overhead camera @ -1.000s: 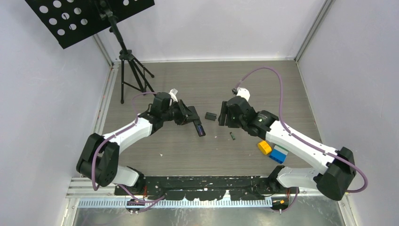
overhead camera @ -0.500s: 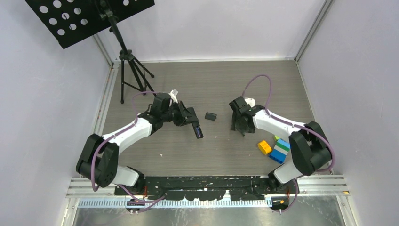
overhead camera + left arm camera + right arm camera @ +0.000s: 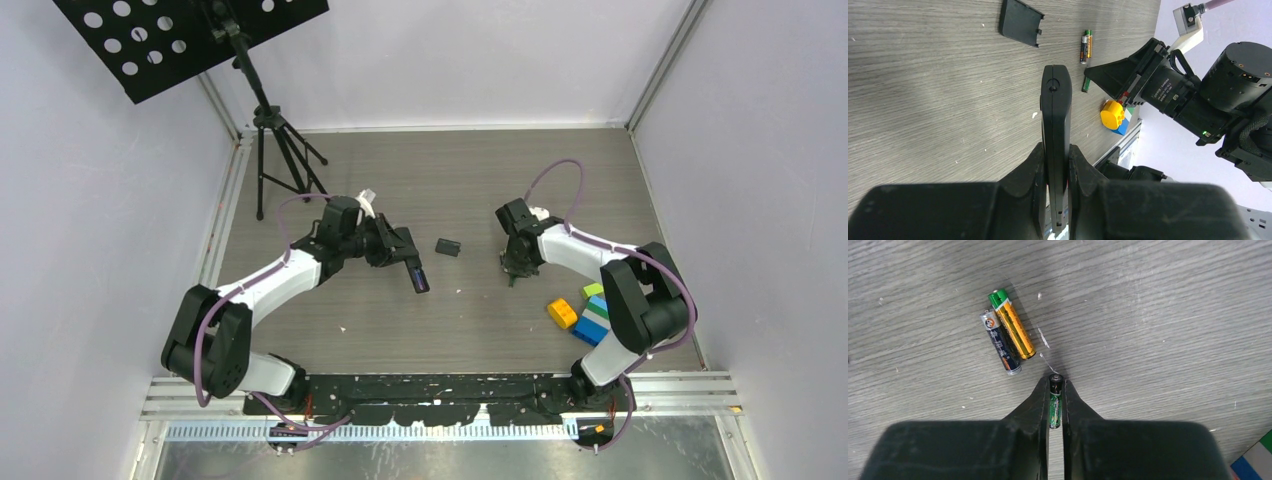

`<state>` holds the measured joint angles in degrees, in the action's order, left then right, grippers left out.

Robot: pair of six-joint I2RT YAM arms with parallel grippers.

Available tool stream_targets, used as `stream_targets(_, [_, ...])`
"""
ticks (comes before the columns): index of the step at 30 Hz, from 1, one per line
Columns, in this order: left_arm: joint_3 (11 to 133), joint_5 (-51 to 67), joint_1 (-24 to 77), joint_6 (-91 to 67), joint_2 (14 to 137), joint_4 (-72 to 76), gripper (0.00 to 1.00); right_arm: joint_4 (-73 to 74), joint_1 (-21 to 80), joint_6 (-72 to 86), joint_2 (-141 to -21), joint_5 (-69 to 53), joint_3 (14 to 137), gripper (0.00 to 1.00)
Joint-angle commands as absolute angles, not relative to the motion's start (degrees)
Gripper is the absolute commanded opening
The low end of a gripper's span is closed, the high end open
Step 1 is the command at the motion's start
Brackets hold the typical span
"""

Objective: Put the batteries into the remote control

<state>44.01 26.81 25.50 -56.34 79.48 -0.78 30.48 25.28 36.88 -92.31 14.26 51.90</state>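
Observation:
My left gripper (image 3: 405, 258) is shut on the black remote control (image 3: 1056, 125), which it holds edge-on above the table; from above the remote (image 3: 419, 279) sticks out toward the middle. My right gripper (image 3: 1055, 390) points down at the table, shut on a dark green battery (image 3: 1055, 407) that lies lengthwise between its fingers. Just beyond its tips, a gold-and-black battery (image 3: 1013, 327) and a purple-blue battery (image 3: 1000, 345) lie side by side. In the left wrist view that pair (image 3: 1086, 46) lies close to the right gripper (image 3: 516, 272).
The remote's loose black battery cover (image 3: 448, 247) lies between the two grippers. A yellow toy block (image 3: 562, 313) and a blue-and-green block stack (image 3: 593, 318) sit at the right, near the right arm. A music stand's tripod (image 3: 280, 160) stands at the back left.
My right arm folded in and its gripper came down over the dark green battery, then closed on it. The left gripper, with the remote in it, drifted slightly.

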Motion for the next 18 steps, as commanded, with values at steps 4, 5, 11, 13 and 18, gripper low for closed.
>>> stream_targets(4, [44.3,27.9,25.2,-55.5,76.9,0.5,0.00,31.2,25.3,50.6,-90.1,13.4,50.0,0.04])
stream_targets(5, [44.1,27.8,25.2,-55.6,76.7,0.6,0.00,29.8,25.6,53.5,-89.3,12.5,48.6,0.02])
stream_targets(11, [42.8,27.1,25.2,-54.7,73.8,1.4,0.00,29.1,34.0,73.6,-86.7,15.9,45.5,0.00])
stream_targets(13, [41.7,26.2,25.2,-53.3,71.9,2.0,0.00,29.0,36.9,81.3,-86.6,16.2,44.9,0.00])
stream_targets(18, [37.5,24.0,25.2,-49.1,64.9,4.0,0.00,29.1,41.9,100.4,-83.3,20.0,41.1,0.00])
